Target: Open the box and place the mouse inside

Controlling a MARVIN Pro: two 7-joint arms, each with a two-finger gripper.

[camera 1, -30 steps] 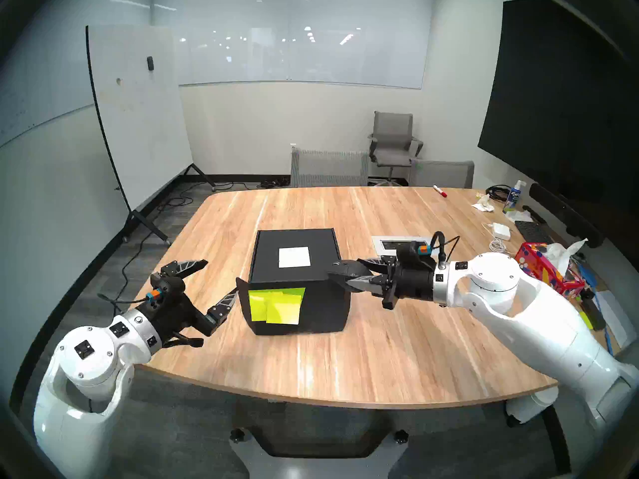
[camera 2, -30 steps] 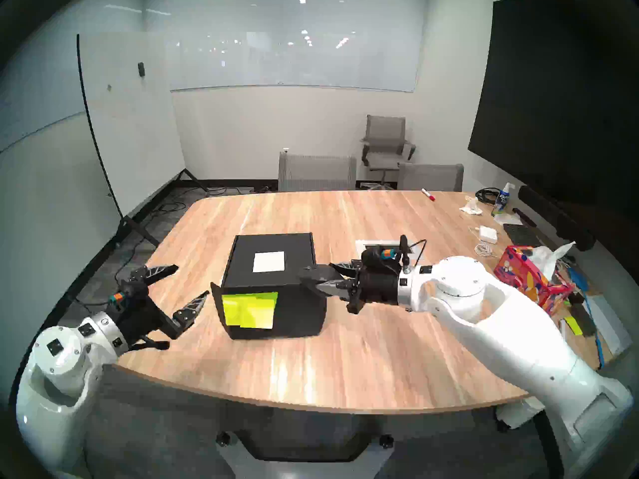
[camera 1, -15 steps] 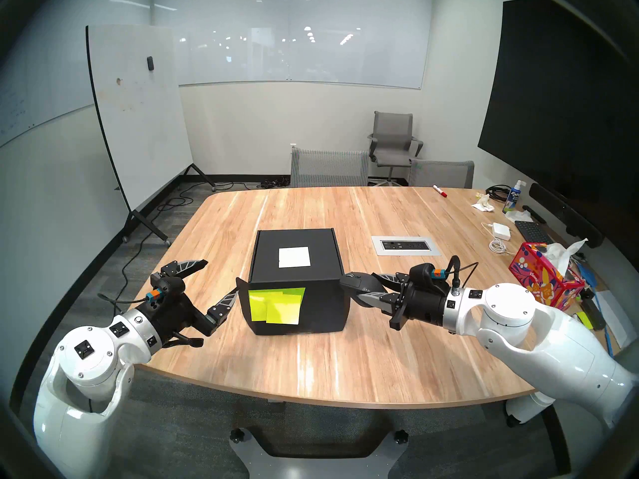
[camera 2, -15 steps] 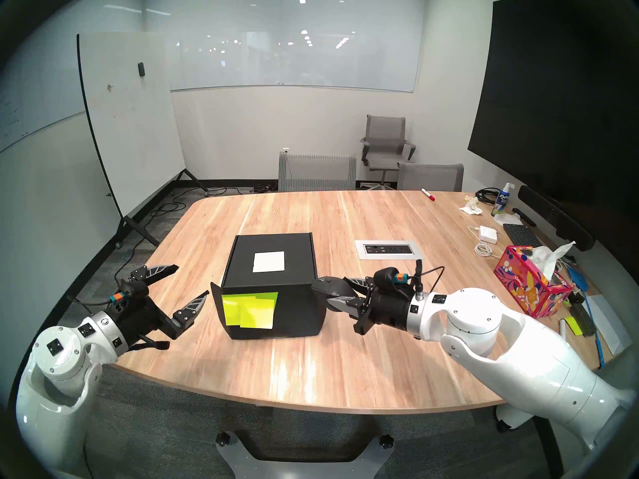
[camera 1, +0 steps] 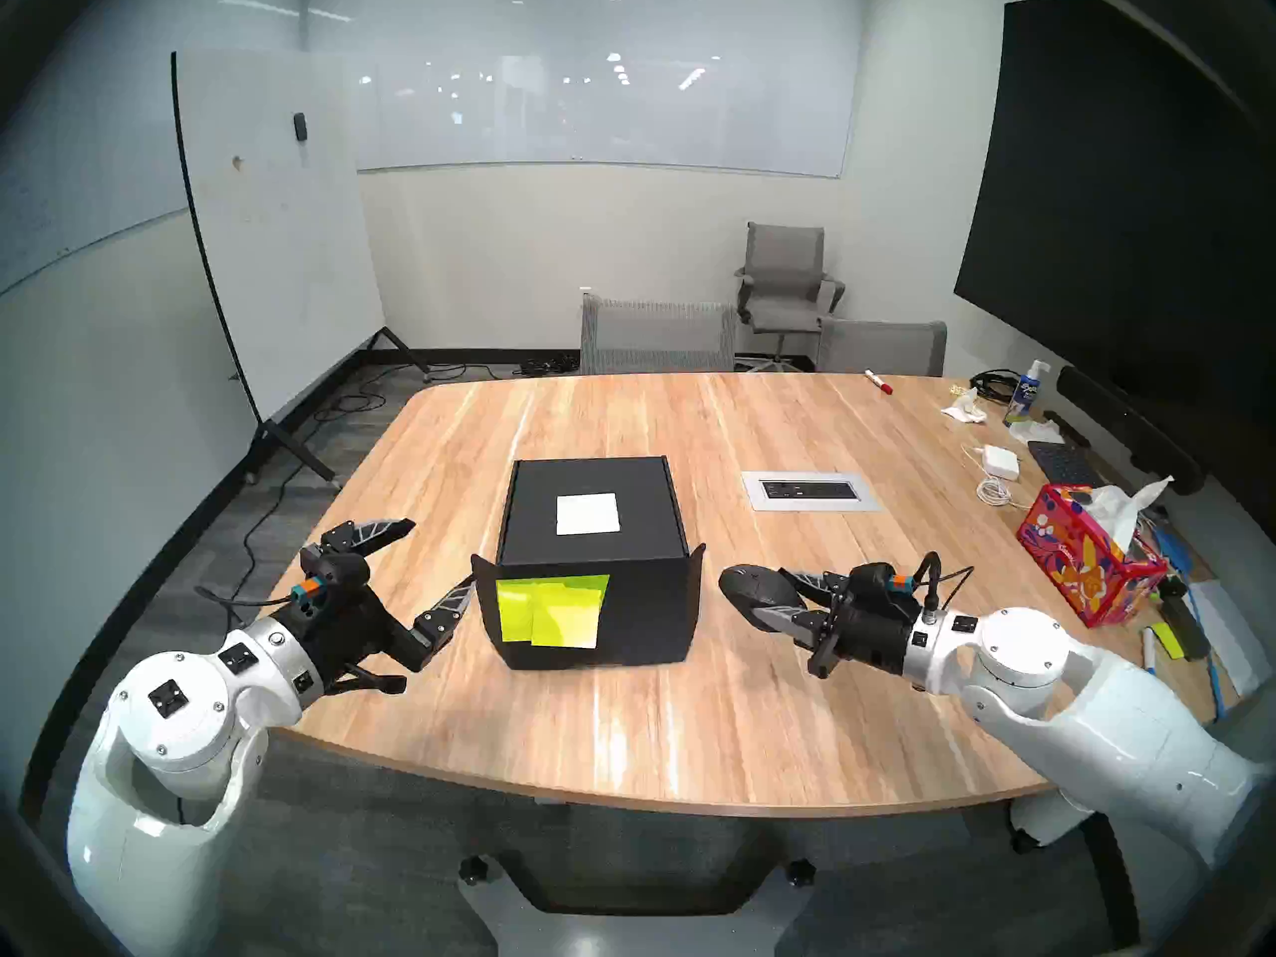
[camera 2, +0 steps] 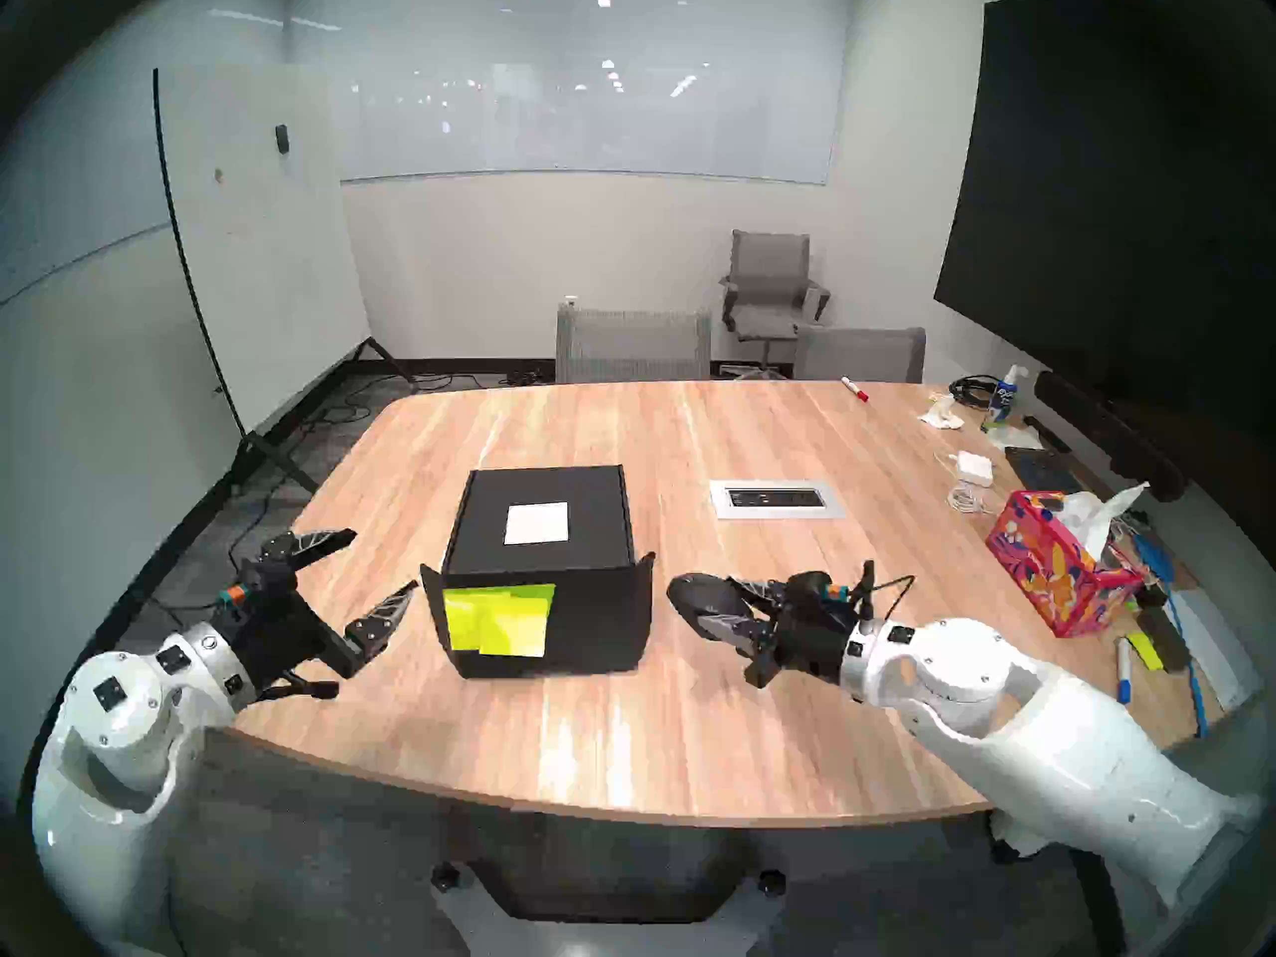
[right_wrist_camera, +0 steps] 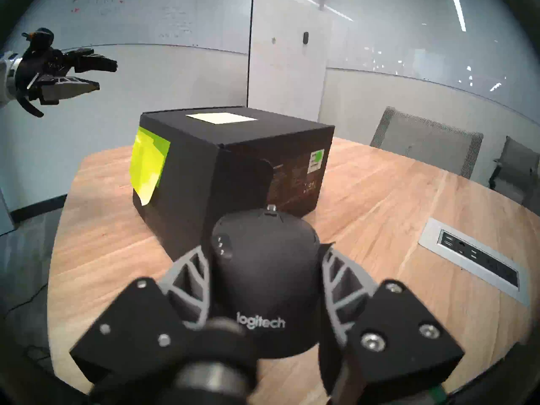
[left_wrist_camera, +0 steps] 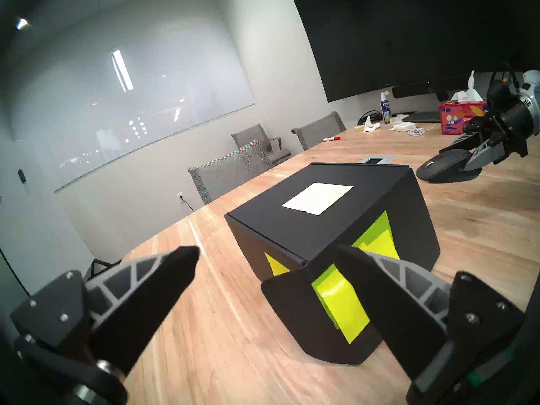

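The black box (camera 1: 594, 520) stands mid-table with its lid down, a white label on top and neon yellow-green notes (camera 1: 552, 607) on its front face. Two side flaps splay out at its front corners. My right gripper (camera 1: 773, 595) is shut on the black mouse (camera 1: 749, 583), held well above the table a short way right of the box and apart from it. The right wrist view shows the mouse (right_wrist_camera: 266, 264) clamped between both fingers. My left gripper (camera 1: 438, 554) hangs wide open and empty at the box's left front corner, its near fingertip by the left flap (left_wrist_camera: 292, 290).
A power outlet plate (camera 1: 811, 491) is set into the table behind the right gripper. At the far right are a red floral tissue box (camera 1: 1091, 562), a white adapter (camera 1: 1001, 462) with cable, a keyboard, a spray bottle and pens. Chairs line the far edge.
My right gripper, still holding the mouse, has drawn back from the box's upper right edge, moving right, nearer and lower. The box's right front flap now sticks out. The left arm has not moved.
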